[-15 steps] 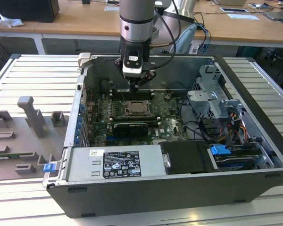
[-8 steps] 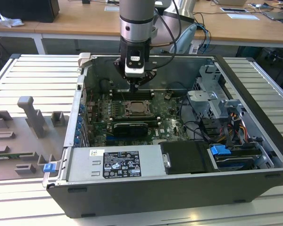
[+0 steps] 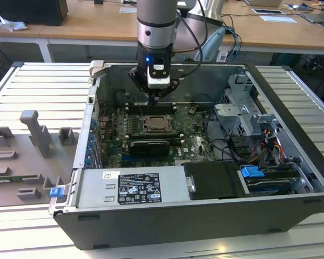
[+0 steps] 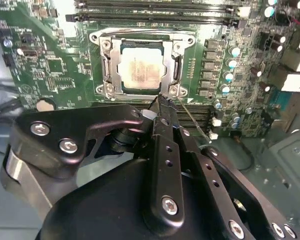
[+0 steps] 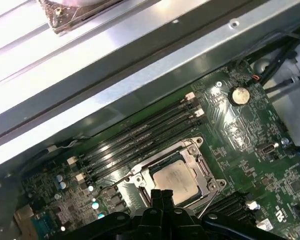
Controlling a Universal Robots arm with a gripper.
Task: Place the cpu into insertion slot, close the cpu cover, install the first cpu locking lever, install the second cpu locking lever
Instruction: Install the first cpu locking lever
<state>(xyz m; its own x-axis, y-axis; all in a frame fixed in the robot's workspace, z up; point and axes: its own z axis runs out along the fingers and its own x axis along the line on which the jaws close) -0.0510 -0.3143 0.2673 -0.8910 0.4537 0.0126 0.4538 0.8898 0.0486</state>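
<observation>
- Now pinched shut at the gripper (image 4: 161,100), with both fingers (image 4: 166,135) pressed together and nothing held.
- Right by one edge of the cpu cover (image 4: 106,65), lying flat and closed.
- Inside its cut-out, resting in the insertion slot (image 4: 121,88): the cpu (image 4: 140,67).
- Just beside, on the green board (image 4: 55,75): long black memory slots (image 5: 140,135).
- All around, the open computer case (image 3: 205,221), standing on a ribbed metal table (image 3: 32,81).

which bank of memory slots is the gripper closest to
The bank right beside the gripper in the second wrist view, partly hidden by it; the other bank lies across the cpu.
</observation>
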